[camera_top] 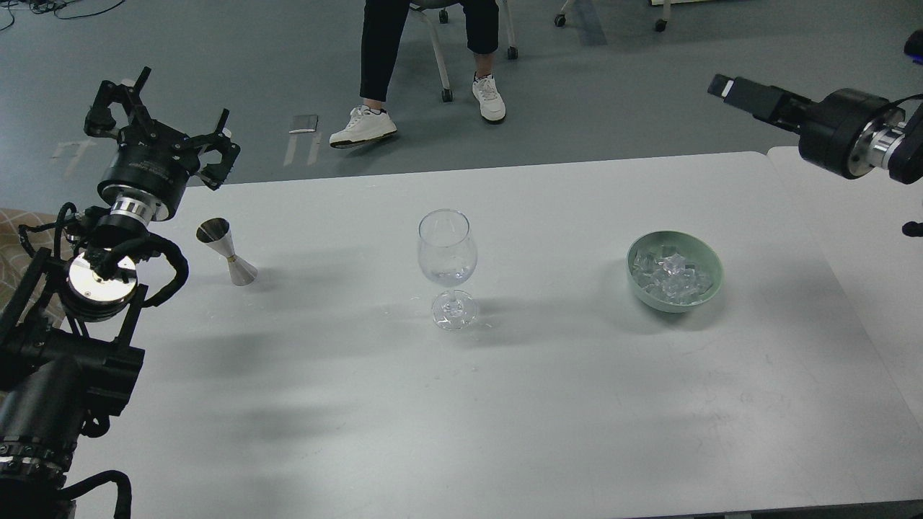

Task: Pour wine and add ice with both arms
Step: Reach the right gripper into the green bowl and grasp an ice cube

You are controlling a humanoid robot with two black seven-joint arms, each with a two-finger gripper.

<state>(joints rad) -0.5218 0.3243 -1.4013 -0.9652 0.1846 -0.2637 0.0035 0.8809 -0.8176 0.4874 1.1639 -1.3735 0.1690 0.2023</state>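
Note:
A clear stemmed wine glass (pixel 447 249) stands upright at the middle of the white table (pixel 461 411). A little clear wine (pixel 448 275) lies at the bottom of its bowl. A silver jigger (pixel 227 252) stands upright at the left. A pale green bowl (pixel 705 277) at the right holds a heap of clear ice (pixel 669 277) cubes. My left gripper (pixel 162 122) is open and empty, raised behind and left of the jigger. My right gripper (pixel 723 87) hangs over the floor, far behind and right of the bowl; its fingers cannot be told apart.
A seated person's legs and white shoes (pixel 364 126) and a wheeled chair are on the floor behind the table's far edge. A second white table (pixel 858 231) adjoins on the right.

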